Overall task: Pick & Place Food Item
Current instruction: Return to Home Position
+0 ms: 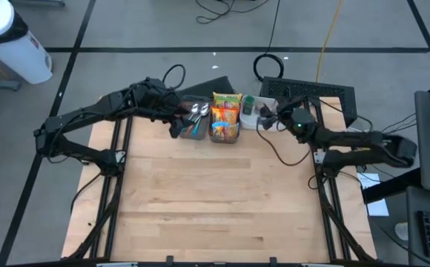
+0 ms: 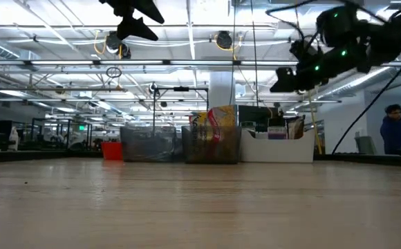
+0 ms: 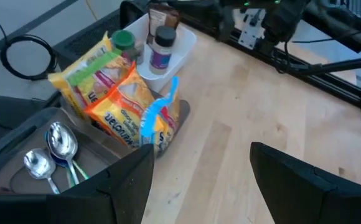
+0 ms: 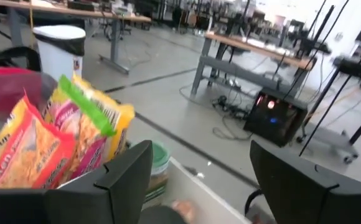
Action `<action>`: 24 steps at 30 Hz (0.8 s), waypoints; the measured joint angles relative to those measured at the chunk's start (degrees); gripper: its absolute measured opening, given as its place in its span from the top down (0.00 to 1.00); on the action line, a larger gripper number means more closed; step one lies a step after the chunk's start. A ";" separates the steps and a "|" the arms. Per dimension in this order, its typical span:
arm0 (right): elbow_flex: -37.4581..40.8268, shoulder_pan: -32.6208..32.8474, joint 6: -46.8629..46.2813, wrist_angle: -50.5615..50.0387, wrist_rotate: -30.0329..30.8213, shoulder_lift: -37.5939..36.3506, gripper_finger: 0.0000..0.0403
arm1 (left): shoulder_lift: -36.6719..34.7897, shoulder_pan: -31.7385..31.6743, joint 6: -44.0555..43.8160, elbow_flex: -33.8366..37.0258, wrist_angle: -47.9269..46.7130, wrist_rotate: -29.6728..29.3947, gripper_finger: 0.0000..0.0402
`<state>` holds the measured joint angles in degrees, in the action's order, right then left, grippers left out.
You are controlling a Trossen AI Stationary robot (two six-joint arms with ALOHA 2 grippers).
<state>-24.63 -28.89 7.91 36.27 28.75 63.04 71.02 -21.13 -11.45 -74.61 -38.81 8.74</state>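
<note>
Yellow and orange food packets [image 1: 226, 111] stand upright in a clear mesh bin [image 1: 225, 136] at the table's far edge; they also show in the left wrist view [image 3: 115, 99] and the right wrist view [image 4: 62, 137]. My left gripper [image 1: 178, 127] hovers open and empty above the spoon bin [image 1: 194, 122], just left of the packets, its fingers [image 3: 202, 162] spread wide. My right gripper [image 1: 268, 119] hovers open and empty over the white bin [image 1: 253, 113] to the right of the packets, its fingers [image 4: 202, 155] spread. In the low view both grippers [image 2: 142, 21] [image 2: 290, 79] hang well above the bins.
A grey bin holds several spoons [image 3: 56, 149]. The white bin holds jars, one green-lidded [image 4: 159, 162] and one brown [image 3: 162, 46]. The three bins stand in a row at the far edge. The wooden tabletop [image 1: 215, 200] stretches toward the near edge. A person [image 2: 393, 128] stands in the room far right.
</note>
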 joint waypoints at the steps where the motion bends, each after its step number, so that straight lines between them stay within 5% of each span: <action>1: -0.31 0.31 0.84 -1.69 0.13 -1.96 0.35 | 0.00 -0.35 0.32 0.00 0.15 0.28 0.33; 13: -17.31 11.85 1.88 -25.12 -0.50 -15.60 0.47 | -3.95 -3.96 1.88 -0.05 10.12 7.67 0.34; 24: -25.01 19.65 -7.22 -35.59 -0.28 -25.60 0.83 | -24.67 -8.67 4.32 3.97 8.08 7.91 0.63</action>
<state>-49.65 -9.24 0.69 0.68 28.47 37.43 46.35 -29.80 -7.13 -70.64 -30.72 16.64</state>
